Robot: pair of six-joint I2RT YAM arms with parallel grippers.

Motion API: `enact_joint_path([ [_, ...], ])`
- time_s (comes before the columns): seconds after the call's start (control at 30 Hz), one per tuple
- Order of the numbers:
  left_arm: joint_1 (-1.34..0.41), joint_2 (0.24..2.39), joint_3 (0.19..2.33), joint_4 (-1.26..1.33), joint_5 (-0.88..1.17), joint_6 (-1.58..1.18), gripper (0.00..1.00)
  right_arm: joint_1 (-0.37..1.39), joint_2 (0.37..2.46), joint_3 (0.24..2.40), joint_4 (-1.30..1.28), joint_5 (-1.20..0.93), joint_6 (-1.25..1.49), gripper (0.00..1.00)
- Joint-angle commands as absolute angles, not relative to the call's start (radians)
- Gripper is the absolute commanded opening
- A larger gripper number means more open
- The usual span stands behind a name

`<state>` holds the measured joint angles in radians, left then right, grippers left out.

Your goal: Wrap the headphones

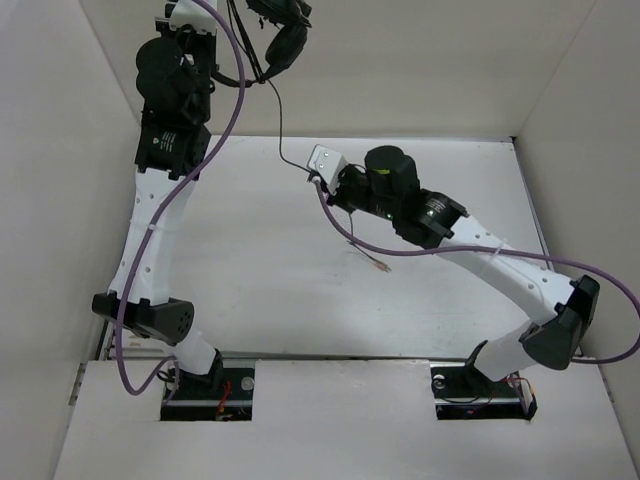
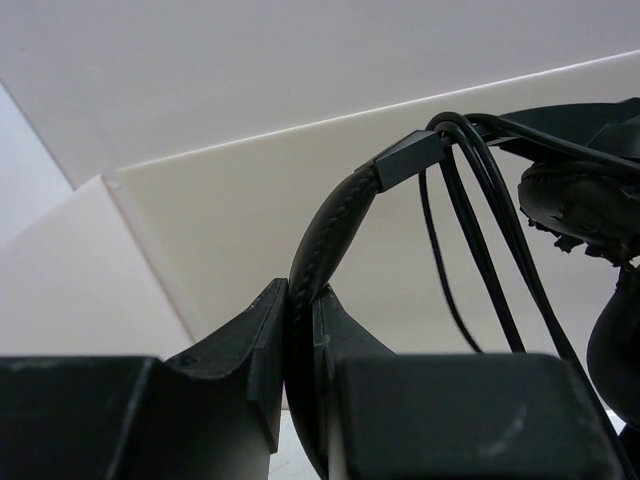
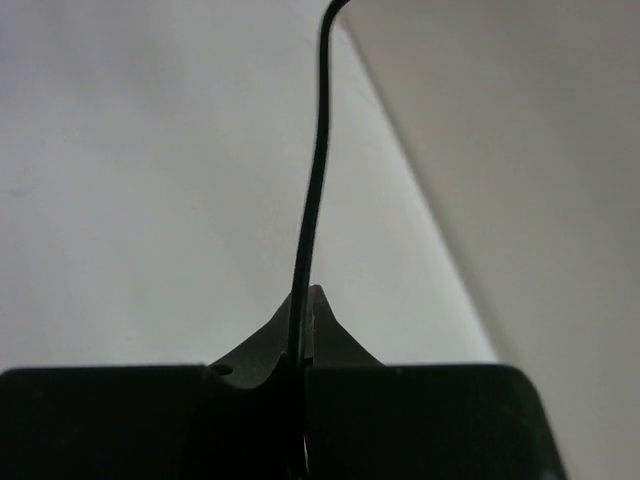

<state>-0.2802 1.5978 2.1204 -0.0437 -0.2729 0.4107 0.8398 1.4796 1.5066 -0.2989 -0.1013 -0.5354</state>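
The black headphones (image 1: 282,38) hang at the top of the top view, lifted off the table. My left gripper (image 2: 300,330) is shut on their padded headband (image 2: 330,230). An earcup (image 2: 580,200) and several loops of thin black cable (image 2: 480,230) hang from the band at right. The cable (image 1: 280,125) runs down from the headset to my right gripper (image 1: 318,172), which is shut on it; it also shows in the right wrist view (image 3: 312,200) rising from between the fingers. The loose cable end with a red plug (image 1: 378,266) hangs in the air below the right arm.
White walls enclose the table on the left, back and right. Thick purple robot cables (image 1: 160,220) run along both arms. The white table surface (image 1: 250,270) lies between the arms.
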Motion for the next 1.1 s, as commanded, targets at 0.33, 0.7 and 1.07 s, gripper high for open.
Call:
enact_joint_path([
  [0.33, -0.257, 1.643, 2.085, 0.199, -0.431, 0.486, 0.0, 1.044, 1.463, 1.701, -0.433, 0.227, -0.88, 0.0],
  [0.7, -0.234, 1.669, 2.125, 0.198, -0.482, 0.436, 0.0, 1.151, 1.502, 1.683, -0.479, 0.187, -0.888, 0.0],
  [1.07, -0.238, 1.661, 2.082, 0.215, -0.508, 0.436, 0.0, 1.177, 1.532, 1.715, -0.482, 0.192, -0.91, 0.0],
])
